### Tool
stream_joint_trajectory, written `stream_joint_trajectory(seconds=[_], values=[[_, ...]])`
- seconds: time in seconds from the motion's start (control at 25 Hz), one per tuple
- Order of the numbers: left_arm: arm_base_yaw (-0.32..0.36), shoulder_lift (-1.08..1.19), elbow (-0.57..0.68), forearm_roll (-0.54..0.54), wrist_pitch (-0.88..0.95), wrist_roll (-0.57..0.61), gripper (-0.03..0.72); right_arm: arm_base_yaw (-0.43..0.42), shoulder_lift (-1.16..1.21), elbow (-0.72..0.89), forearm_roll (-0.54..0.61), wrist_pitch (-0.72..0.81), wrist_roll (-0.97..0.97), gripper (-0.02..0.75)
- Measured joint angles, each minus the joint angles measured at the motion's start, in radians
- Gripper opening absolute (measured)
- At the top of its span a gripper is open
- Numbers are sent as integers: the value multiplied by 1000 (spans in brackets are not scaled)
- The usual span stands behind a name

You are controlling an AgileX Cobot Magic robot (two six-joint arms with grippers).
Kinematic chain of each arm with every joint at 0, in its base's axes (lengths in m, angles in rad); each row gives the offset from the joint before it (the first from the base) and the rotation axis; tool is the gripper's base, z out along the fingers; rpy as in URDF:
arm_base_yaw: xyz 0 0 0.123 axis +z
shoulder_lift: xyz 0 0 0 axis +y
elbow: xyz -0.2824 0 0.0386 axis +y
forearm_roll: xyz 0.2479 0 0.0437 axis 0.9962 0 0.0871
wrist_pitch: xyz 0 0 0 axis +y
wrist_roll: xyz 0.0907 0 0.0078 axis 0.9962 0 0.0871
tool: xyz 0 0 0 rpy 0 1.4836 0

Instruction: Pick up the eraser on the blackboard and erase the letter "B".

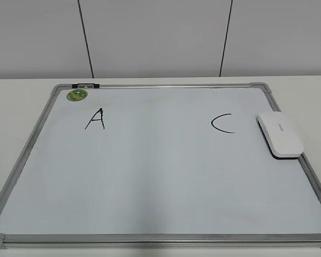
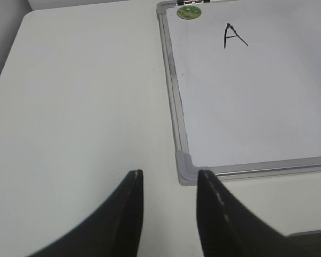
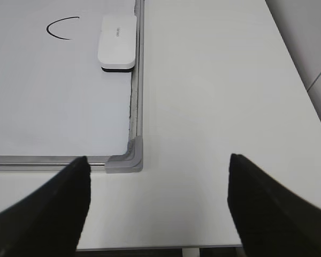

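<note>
The whiteboard (image 1: 160,176) bears a black "A" (image 1: 96,119) and "C" (image 1: 223,123); the eraser's (image 1: 280,134) small grey print seems unreadable.

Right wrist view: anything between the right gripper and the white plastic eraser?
Nothing visible. The white plastic eraser lies by the whiteboard's grey frame; only bare board, frame and desk separate it from the open right gripper.

A pale cream desk (image 1: 21,107) with a smooth matte top fills the lower scene. Behind it stands a light grey panelled wall (image 1: 155,37), split by two thin dark vertical seams. Lighting is soft and even, without hard shadows. Grey floor (image 3: 310,48) shows beyond the desk's right edge.
</note>
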Motion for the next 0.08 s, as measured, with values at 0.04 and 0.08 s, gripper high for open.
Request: stream_joint_trajectory(seconds=[0.04, 0.08], values=[[0, 0, 0, 0, 0, 0, 258, 0, 0, 0, 0, 0, 0, 592], [0, 0, 0, 0, 0, 0, 258, 0, 0, 0, 0, 0, 0, 592]])
